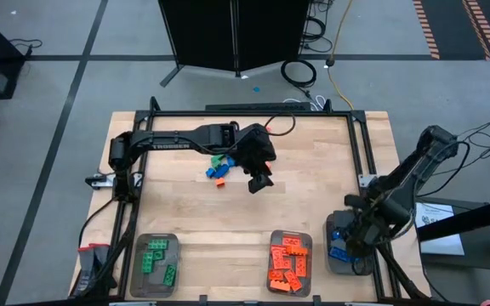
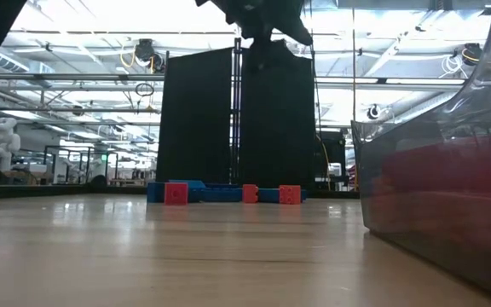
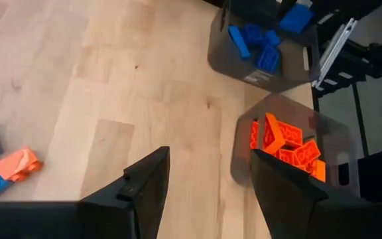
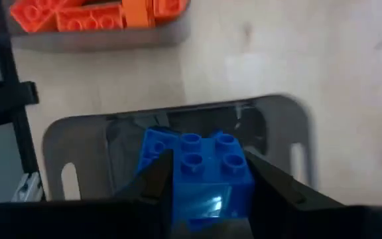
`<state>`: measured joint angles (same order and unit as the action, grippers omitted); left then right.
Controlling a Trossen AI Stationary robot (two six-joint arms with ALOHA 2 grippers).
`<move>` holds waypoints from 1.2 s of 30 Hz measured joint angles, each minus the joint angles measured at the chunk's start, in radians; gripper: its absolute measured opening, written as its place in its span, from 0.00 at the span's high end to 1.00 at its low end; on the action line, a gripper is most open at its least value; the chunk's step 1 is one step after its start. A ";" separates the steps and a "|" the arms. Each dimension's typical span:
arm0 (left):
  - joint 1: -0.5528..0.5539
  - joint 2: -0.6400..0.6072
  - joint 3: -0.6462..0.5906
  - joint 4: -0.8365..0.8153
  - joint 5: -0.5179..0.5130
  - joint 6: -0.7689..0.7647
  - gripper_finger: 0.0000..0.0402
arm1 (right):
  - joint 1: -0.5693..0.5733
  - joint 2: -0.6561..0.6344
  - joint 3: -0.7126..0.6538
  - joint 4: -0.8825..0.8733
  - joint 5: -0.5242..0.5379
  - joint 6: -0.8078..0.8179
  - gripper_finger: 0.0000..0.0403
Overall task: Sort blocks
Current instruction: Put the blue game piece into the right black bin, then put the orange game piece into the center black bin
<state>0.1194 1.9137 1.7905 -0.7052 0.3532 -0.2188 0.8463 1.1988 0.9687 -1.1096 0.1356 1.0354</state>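
Note:
A small pile of loose blocks (image 1: 219, 168) in blue, green and orange lies on the wooden table (image 1: 313, 153), left of centre. My left gripper (image 1: 259, 181) hangs open just right of that pile, above the table, with nothing between its fingers (image 3: 144, 192). My right gripper (image 1: 351, 240) is over the tray of blue blocks (image 1: 340, 255) at the near right, shut on a blue block (image 4: 207, 169). The trays of orange blocks (image 1: 289, 262) and green blocks (image 1: 156, 263) stand along the near edge. My right gripper pinches the blue block by two opposite side faces (image 4: 243, 178) between its two fingers. The fingers come from above, pointing steeply down. The block's studded top faces up toward the wrist. The block is held over the inside of the blue tray (image 4: 280, 133).
Black frame rails (image 1: 360, 144) run along the table's left, far and right sides. The three clear trays take up the near edge; the orange one (image 2: 441, 188) fills the right of the low view. Bare wood lies between the pile and the trays.

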 joint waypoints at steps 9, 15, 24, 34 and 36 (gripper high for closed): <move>0.001 0.000 0.000 -0.030 -0.145 0.020 0.48 | 0.045 -0.001 -0.102 0.029 -0.081 0.109 0.54; 0.001 0.000 0.000 -0.110 -0.256 0.050 0.48 | 0.055 -0.001 -0.101 0.031 -0.120 0.117 0.35; -0.004 0.051 0.000 -0.055 -0.438 0.251 0.48 | 0.054 -0.001 -0.101 0.034 -0.083 0.128 0.31; 0.034 0.235 -0.001 0.045 -0.438 0.367 0.48 | 0.054 -0.001 -0.101 0.036 -0.073 0.132 0.32; 0.038 0.264 -0.001 0.045 -0.438 0.406 0.48 | 0.054 -0.001 -0.101 0.037 -0.060 0.132 0.32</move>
<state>0.1570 2.1772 1.7897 -0.6603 -0.0849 0.1876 0.9005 1.1976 0.8673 -1.0729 0.0756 1.1675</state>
